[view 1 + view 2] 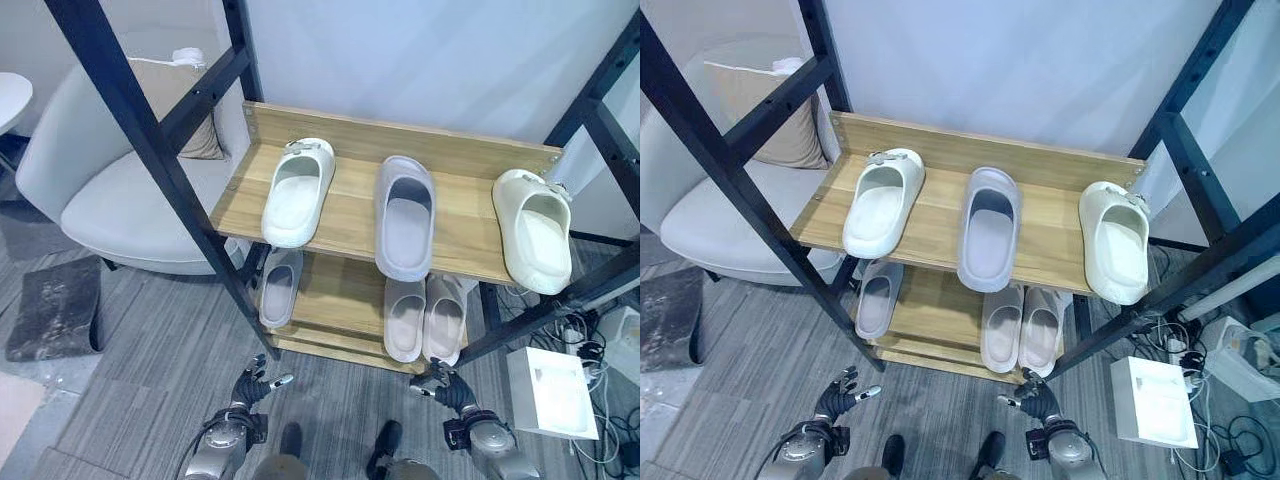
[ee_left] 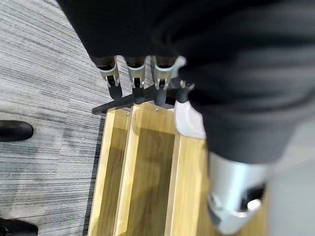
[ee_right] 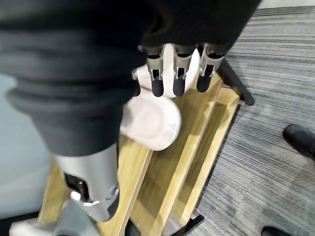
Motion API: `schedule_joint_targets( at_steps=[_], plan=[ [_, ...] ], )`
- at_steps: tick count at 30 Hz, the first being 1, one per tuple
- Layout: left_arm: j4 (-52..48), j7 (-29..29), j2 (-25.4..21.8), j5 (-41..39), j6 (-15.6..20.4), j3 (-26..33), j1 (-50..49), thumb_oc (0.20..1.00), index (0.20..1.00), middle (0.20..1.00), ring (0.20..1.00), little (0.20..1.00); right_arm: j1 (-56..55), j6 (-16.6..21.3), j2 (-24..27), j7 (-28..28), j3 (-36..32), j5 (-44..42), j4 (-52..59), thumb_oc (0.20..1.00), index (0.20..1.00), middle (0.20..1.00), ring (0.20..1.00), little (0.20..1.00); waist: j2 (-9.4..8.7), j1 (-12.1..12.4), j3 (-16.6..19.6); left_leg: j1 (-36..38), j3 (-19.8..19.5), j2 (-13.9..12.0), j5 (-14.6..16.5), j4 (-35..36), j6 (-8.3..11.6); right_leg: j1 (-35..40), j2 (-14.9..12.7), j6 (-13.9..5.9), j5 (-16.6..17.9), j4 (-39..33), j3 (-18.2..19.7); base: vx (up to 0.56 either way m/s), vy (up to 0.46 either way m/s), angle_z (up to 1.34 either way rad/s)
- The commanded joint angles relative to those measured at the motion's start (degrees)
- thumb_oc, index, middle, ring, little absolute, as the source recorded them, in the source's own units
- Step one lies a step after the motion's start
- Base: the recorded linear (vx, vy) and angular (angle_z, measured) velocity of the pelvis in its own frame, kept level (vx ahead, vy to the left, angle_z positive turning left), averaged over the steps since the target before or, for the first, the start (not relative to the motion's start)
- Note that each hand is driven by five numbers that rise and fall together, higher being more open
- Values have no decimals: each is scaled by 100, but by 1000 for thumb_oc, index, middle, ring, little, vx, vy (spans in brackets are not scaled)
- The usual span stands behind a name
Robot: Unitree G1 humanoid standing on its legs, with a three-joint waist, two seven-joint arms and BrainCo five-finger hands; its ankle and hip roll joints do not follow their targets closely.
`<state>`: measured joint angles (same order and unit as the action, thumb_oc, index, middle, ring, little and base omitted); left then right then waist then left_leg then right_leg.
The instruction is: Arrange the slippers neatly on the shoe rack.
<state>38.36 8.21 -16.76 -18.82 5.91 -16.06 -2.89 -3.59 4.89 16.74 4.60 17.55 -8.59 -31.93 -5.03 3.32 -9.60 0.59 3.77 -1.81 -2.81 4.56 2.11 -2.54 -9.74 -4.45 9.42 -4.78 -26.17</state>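
The wooden shoe rack [image 1: 355, 205] has several shelves. On the top shelf lie a white slipper [image 1: 298, 190] at the left, a grey slipper [image 1: 404, 215] in the middle with its toe past the front edge, and a cream slipper [image 1: 532, 228] at the right, also overhanging. The next shelf down holds a grey slipper [image 1: 280, 287] on the left and two pale slippers [image 1: 404, 318] [image 1: 444, 318] side by side on the right. My left hand [image 1: 250, 388] and right hand [image 1: 448, 388] hang low in front of the rack, both open and holding nothing. In the right wrist view, a pale slipper toe [image 3: 150, 123] lies past the fingers [image 3: 178, 73].
Black frame posts [image 1: 160, 150] slant across both sides of the rack. A pale armchair [image 1: 120, 190] with a cushion stands at the left, a dark mat [image 1: 55, 305] beside it on the floor. A white box [image 1: 550, 390] and cables lie on the floor at the right.
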Motion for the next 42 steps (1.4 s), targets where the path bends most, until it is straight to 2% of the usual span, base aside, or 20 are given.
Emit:
schedule_joint_targets(
  at_steps=[1,2,6,8,10,13,16,17,23,27,33,42],
  plan=[
    [-152,111,18,353,260,-3,141,1000,1000,1000,1000,1000,78,305,662,369,106,1587,1145,1000,1000,1000,1000,1000,131,-1,-2,39,101,-36,129,-4,160,528,81,-402,-567,47,148,4,81,-22],
    [-177,173,9,455,299,59,96,1000,1000,1000,1000,1000,-131,347,931,552,-14,2327,1765,1000,1000,1000,1000,1000,138,-53,-14,67,131,-30,161,-3,140,517,73,-427,-566,65,202,1,67,-16],
    [-161,329,39,575,433,91,-15,1000,1000,1000,1000,1000,-925,547,1334,802,-456,3418,3043,1000,1000,1000,1000,1000,145,-289,-19,152,248,12,240,-7,88,454,58,-486,-568,175,352,7,69,-15],
    [-131,354,68,616,466,61,-51,1000,1000,1000,1000,1000,-1299,595,1491,775,-555,3704,3547,1000,1000,1000,1000,1000,155,-350,7,191,288,14,278,-3,73,445,52,-511,-573,208,395,3,51,-24],
    [-92,432,99,700,502,60,-97,1000,1000,1000,1000,1000,-1611,763,1641,988,-668,4076,4200,1000,1000,1000,1000,1000,159,-449,19,225,345,20,303,6,63,433,56,-532,-571,221,446,4,46,-21],
    [-55,562,134,736,575,11,-196,1000,1000,1000,1000,1000,-2106,1032,1924,1358,-803,4435,4888,1000,1000,1000,1000,1000,164,-549,69,264,392,26,340,10,54,412,78,-556,-556,214,530,6,33,-14],
    [-18,657,158,769,647,-183,-309,1000,1000,1000,1000,1000,-2178,1106,2315,2059,-743,4947,5309,1000,1000,1000,1000,1000,180,-594,159,320,439,26,371,25,44,417,100,-592,-540,174,586,9,32,-22],
    [-19,659,164,770,647,-183,-313,1000,1000,1000,1000,1000,-2180,1105,2320,2073,-738,4957,5305,1000,1000,1000,1000,1000,184,-593,161,323,443,25,373,26,43,420,102,-592,-537,170,590,16,32,-26],
    [75,639,234,699,671,-340,-359,1000,1000,1000,1000,1000,-1399,836,2808,3068,-917,5426,5940,1000,1000,1000,1000,1000,207,-527,305,392,428,51,423,22,19,512,101,-609,-556,123,600,12,20,-9],
    [157,661,305,632,674,-384,-323,1000,1000,1000,1000,1000,-274,494,2642,3603,-1271,5389,5945,1000,1000,1000,1000,1000,223,-436,371,426,378,60,439,9,-13,575,89,-598,-590,152,549,8,28,5],
    [208,623,310,603,627,-433,-309,1000,1000,1000,1000,1000,909,231,2406,3707,-1315,5401,5654,1000,1000,1000,1000,1000,208,-222,384,457,306,79,458,4,-39,639,56,-577,-609,188,425,8,21,9],
    [227,520,218,541,588,-478,-296,1000,1000,1000,1000,1000,2414,-48,2009,3502,-780,5240,4718,1000,1000,1000,1000,1000,132,236,304,414,123,107,431,-12,-48,728,29,-550,-607,188,198,11,8,13]
  ],
)
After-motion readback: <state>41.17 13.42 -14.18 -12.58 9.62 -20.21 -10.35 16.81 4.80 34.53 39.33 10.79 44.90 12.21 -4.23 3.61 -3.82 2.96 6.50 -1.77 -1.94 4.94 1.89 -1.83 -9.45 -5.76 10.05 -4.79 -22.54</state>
